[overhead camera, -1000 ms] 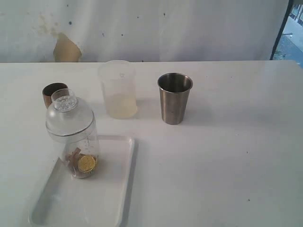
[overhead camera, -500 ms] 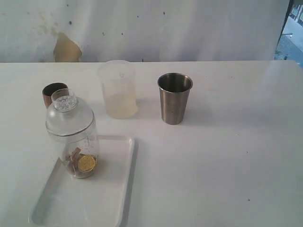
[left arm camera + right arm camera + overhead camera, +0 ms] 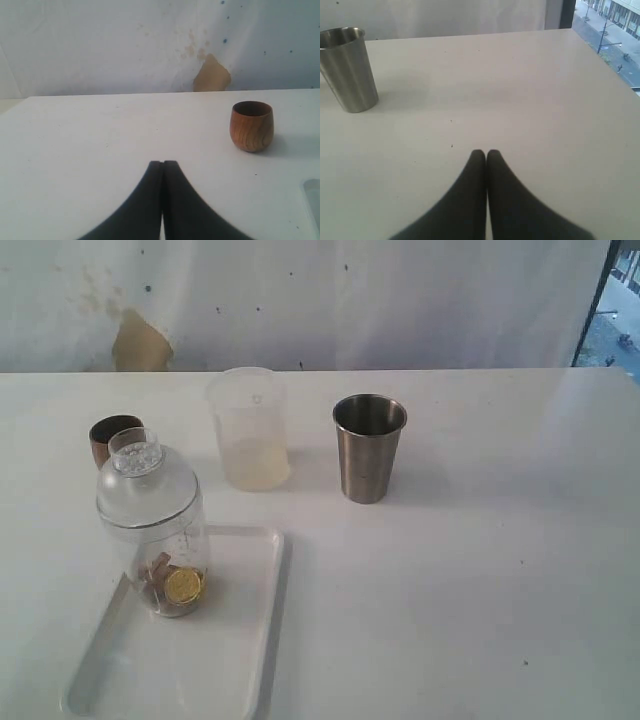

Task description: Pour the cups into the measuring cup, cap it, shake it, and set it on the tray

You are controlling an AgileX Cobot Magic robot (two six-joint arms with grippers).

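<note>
The clear measuring cup (image 3: 165,550), capped with a clear domed lid (image 3: 145,485), stands upright on the white tray (image 3: 235,640) with a yellow slice and brown bits inside. The brown wooden cup (image 3: 104,436) (image 3: 251,126) sits behind it. Right of centre stands the steel tumbler (image 3: 369,447) (image 3: 347,69). Neither arm shows in the exterior view. My left gripper (image 3: 163,162) is shut and empty over bare table, apart from the wooden cup. My right gripper (image 3: 485,152) is shut and empty, well away from the tumbler.
A frosted plastic cup (image 3: 249,428) stands between the wooden cup and the tumbler. The white table (image 3: 480,570) ends at a stained wall behind. A window edge shows at the far right.
</note>
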